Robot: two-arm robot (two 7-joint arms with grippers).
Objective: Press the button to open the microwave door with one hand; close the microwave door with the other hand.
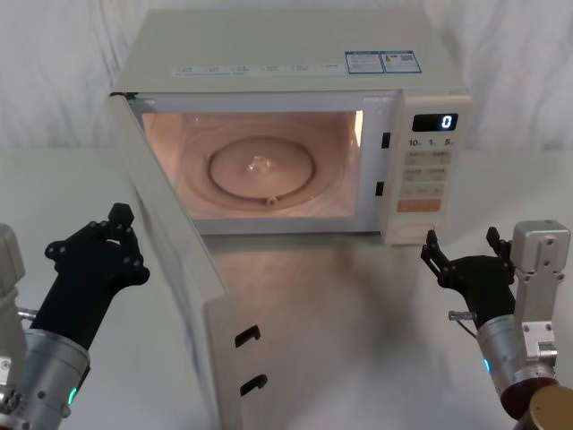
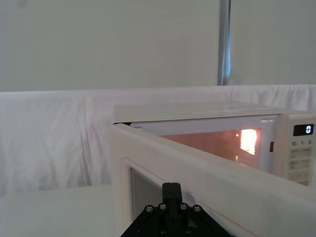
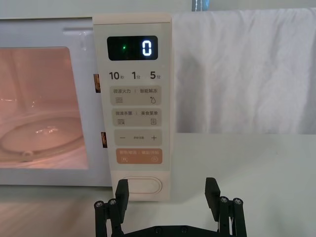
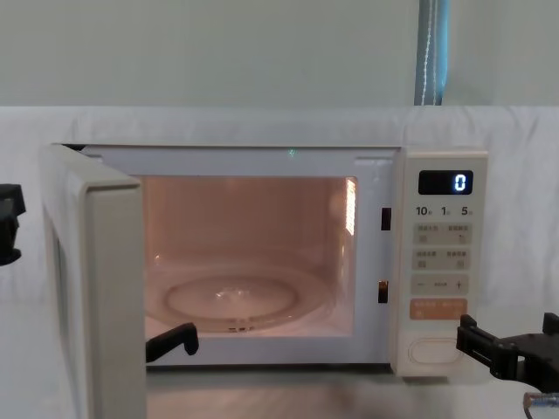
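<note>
The microwave door [image 1: 179, 269] stands wide open, swung out toward my left, and the lit cavity with its glass turntable [image 1: 260, 170] is exposed. My left gripper [image 1: 121, 217] is shut, with its tip just beside the door's outer face [image 2: 197, 182]; I cannot tell whether it touches. The wide cream button [image 3: 140, 186] sits at the bottom of the control panel, below the orange key. A short way in front of the button [image 4: 431, 350], my right gripper [image 3: 167, 190] is open and holds nothing. From the head view it [image 1: 462, 242] hangs just below the panel.
The microwave [image 1: 286, 54] stands at the back of a white table [image 1: 358, 340], with a white cloth backdrop behind it. Its display [image 3: 132, 48] reads 0. Two black latch hooks [image 1: 251, 358] stick out of the open door's free edge. A metal pole [image 2: 224, 42] rises behind.
</note>
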